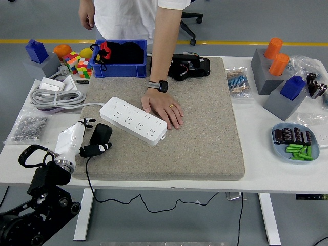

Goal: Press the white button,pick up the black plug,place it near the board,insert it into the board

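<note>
- Left hand, white w/ black fingertips, sits at the front-left corner of the grey mat. Fingers open, left of the black plug; the thumb (dark, w/ a white spot) lies under the plug's near end.
- Black plug: matte black, rounded, blocky body. Only its upper part shows clear of the hand. Long axis runs roughly near-to-far, tilted a bit right; top end points toward the board. Prongs not visible, so can't tell which face they're on.
- Its black cord leaves the near end, drops over the table's front edge and loops below the table.
- Plug is at the mat's left edge, near the white power strip but apart from it, at the strip's left-front side.
- Power strip (the board): long, white, several socket rows, lying diagonally on the mat, left end farther back, right end nearer. Grey cable coil sits left of it on the table.
- Person's hand rests flat on the mat, palm down, touching the strip's far-right side; watch on the wrist, ring on 1 finger.
- Blue bin w/ black items stands at the mat's far-left corner.
- Right hand isn't in the frame.
</note>
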{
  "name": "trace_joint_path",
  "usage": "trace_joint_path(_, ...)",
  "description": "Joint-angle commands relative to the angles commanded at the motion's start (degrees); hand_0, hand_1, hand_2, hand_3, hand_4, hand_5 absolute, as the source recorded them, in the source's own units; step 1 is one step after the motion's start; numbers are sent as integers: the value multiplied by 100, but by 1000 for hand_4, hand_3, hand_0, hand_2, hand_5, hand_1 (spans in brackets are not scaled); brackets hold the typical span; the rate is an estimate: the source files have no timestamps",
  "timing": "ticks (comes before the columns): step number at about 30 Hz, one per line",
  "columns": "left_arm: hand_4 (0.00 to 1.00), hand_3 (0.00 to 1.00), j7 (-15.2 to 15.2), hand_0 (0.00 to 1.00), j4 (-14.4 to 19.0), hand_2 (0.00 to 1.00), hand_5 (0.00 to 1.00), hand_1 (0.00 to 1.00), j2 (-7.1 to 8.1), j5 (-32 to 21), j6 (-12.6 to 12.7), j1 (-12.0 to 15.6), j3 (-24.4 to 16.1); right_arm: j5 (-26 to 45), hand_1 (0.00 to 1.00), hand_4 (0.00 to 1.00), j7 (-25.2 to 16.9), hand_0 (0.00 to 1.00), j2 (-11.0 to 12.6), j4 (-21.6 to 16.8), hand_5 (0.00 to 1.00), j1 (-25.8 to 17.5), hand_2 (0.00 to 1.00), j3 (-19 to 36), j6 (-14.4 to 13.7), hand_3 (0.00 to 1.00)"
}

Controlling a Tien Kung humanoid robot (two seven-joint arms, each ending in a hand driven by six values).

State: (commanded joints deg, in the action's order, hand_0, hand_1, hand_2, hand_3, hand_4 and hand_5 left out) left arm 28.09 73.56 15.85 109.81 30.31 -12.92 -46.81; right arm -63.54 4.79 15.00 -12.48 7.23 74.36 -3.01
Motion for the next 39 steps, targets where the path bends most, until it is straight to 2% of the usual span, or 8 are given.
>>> trace_joint_path(11, 703, 652, 30, 698, -40, 583, 9, 615, -23, -5, 60, -7, 6, 3, 584, 656, -5, 620, -5, -2, 402, -5, 584, -3, -1, 584)
trace_joint_path(12, 648, 621, 36, 542, -40, 504, 2, 508, -24, 3, 65, -8, 5, 3, 585, 656, -6, 619, -4, 0, 402, -6, 584, -6, -2, 583)
trace_joint_path(17, 648, 621, 69, 542, -5, 504, 2, 508, -15, 93, 67, -19, -2, 5, 585, 656, -16, 619, -3, -1, 402, 2, 584, -1, -7, 583)
trace_joint_path(18, 617, 590, 72, 393, 4, 444, 2, 421, -13, 107, 68, -20, -1, 8, 585, 657, -18, 618, -2, -2, 400, 3, 583, -3, -7, 582)
trace_joint_path(23, 617, 590, 45, 393, 28, 444, 2, 421, -12, 131, 30, -30, -6, 18, 585, 657, -36, 618, -2, -4, 400, 10, 583, 0, -17, 582)
trace_joint_path(24, 575, 570, 27, 290, 33, 391, 2, 315, -11, 122, 18, -31, -8, 19, 585, 656, -39, 617, -2, -2, 401, 10, 583, -2, -19, 581)
trace_joint_path(33, 545, 560, -219, 283, 100, 368, 2, 296, 21, -176, 37, -100, -71, 31, 582, 655, -62, 616, -4, -2, 403, 6, 581, -5, -33, 580)
trace_joint_path(39, 532, 558, -304, 291, 72, 368, 2, 298, 37, -262, 38, -369, 27, 36, 582, 656, -71, 616, -4, -2, 401, 19, 580, -3, -38, 580)
